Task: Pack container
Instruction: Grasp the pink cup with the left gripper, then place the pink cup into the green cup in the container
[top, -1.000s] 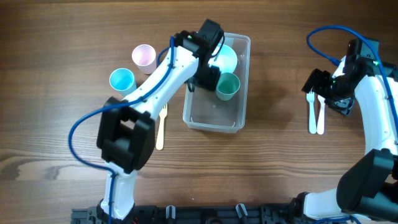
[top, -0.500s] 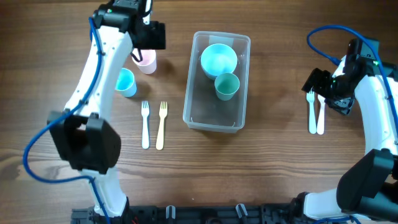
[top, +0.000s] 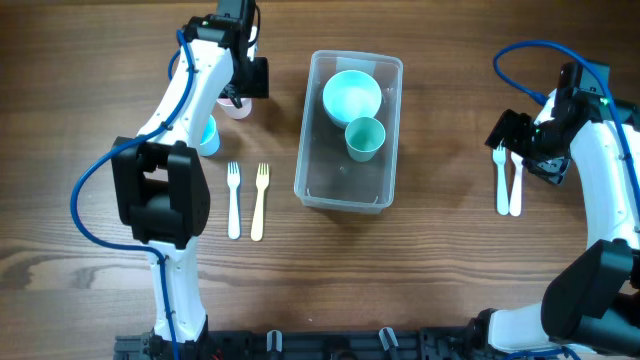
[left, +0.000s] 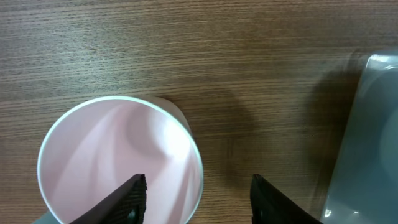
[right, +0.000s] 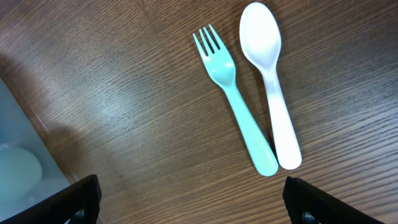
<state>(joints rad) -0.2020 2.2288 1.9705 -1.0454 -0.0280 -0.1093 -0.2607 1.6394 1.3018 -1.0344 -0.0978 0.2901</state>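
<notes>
The clear plastic container stands at the table's middle and holds a light blue bowl and a teal cup; its edge shows in the left wrist view and the right wrist view. My left gripper is open, straddling the right rim of the pink cup, one finger inside and one outside. My right gripper is open and empty, above a teal fork and a white spoon lying on the table.
A blue cup stands partly under the left arm. A light blue fork and a cream fork lie left of the container.
My left gripper left the container, where the teal cup now stands, swung left, then came down over the pink cup. The right arm has not moved.
</notes>
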